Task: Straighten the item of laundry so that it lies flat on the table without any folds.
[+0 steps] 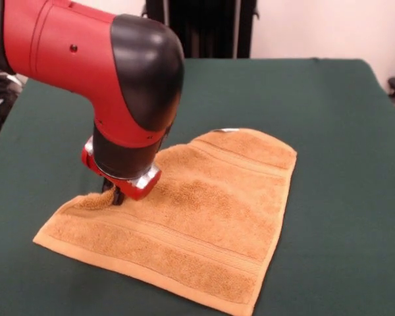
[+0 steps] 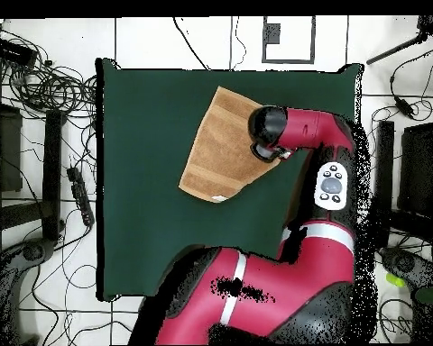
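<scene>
The item of laundry is an orange-tan towel lying mostly spread on the green table, toward its front. Its left far edge is bunched up in a small ridge. My gripper comes down at a tilt onto that ridge, its dark fingers shut on the raised cloth. A white label shows at the towel's far corner. In the overhead view the towel lies on the upper middle of the table; the arm's black wrist covers its right edge and hides the gripper there.
The arm's red and black wrist hangs low over the towel's left far part. Bare green cloth lies all around the towel. A black stand is behind the table. Cables and equipment crowd the floor beside it.
</scene>
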Available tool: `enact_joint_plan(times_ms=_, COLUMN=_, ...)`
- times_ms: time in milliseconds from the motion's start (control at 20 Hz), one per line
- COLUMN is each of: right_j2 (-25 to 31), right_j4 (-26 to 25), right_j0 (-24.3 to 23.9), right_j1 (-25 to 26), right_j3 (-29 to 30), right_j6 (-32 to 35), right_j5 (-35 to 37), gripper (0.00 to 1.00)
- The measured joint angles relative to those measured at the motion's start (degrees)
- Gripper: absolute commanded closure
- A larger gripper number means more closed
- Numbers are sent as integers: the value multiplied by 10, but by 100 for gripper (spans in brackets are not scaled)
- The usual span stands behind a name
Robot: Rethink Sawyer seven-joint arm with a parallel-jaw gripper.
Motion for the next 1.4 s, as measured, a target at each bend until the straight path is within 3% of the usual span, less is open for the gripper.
enact_joint_plan(times_ms=700, right_j2=-54, right_j4=1, right_j0=33, right_j1=38, right_j3=-61, right_j6=0, right_j5=-18, gripper=100)
enact_joint_plan(times_ms=1400, right_j2=-93, right_j4=0, right_j0=35, right_j1=107, right_j3=-195, right_j6=52, right_j5=-53, gripper=100)
